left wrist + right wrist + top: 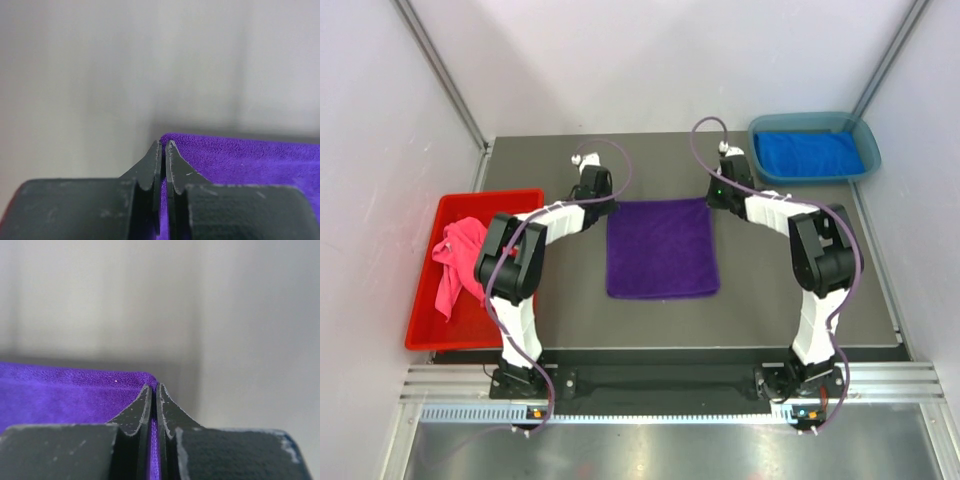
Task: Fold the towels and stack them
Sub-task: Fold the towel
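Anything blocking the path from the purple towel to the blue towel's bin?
Nothing visible. The table between purple towel and bin is bare except the right gripper, itself shut on the towel's far corner.

Purple towel [662,250], pink towel [455,255] and blue towel [808,153]; red tray [490,196], teal tub [810,119].

Blurred table top beyond purple towel [240,160]

The towel [662,248] lies centre table [570,320], tray [490,195] left, bin [815,177] far right.
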`<state>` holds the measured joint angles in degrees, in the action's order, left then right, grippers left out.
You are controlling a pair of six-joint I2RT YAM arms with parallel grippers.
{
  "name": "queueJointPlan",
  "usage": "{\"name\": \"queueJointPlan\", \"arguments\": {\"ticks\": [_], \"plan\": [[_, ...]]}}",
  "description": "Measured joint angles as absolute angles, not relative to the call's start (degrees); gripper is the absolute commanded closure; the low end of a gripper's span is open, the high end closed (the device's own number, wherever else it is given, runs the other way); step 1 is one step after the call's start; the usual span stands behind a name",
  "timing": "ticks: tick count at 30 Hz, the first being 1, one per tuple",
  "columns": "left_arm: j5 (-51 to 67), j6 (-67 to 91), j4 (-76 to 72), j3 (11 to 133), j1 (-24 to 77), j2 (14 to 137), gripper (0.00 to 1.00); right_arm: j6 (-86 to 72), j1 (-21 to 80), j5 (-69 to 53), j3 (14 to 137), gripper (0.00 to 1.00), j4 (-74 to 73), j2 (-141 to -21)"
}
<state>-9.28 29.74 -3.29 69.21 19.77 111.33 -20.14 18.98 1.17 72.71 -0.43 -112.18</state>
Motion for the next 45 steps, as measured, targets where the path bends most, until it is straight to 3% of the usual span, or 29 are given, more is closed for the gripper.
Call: {"name": "queueJointPlan", "arguments": {"ticks": [9,18,45], "plan": [[-9.0,28.4,-9.3,76.8,17.8,115.9,1.0,-19.9,16.1,-1.8,81.4,1.0,4.0,-115.4],[-3.7,27.6,-14.5,75.0,17.0,116.2,1.0,-19.6,15.3,-3.1,80.5,1.0,6.8,-116.9],[2.3,30.4,-22.3,47.8,19.3,96.6,1.0,-25.4,15.9,-5.1,46.1,1.0,21.2,-95.6]]}}
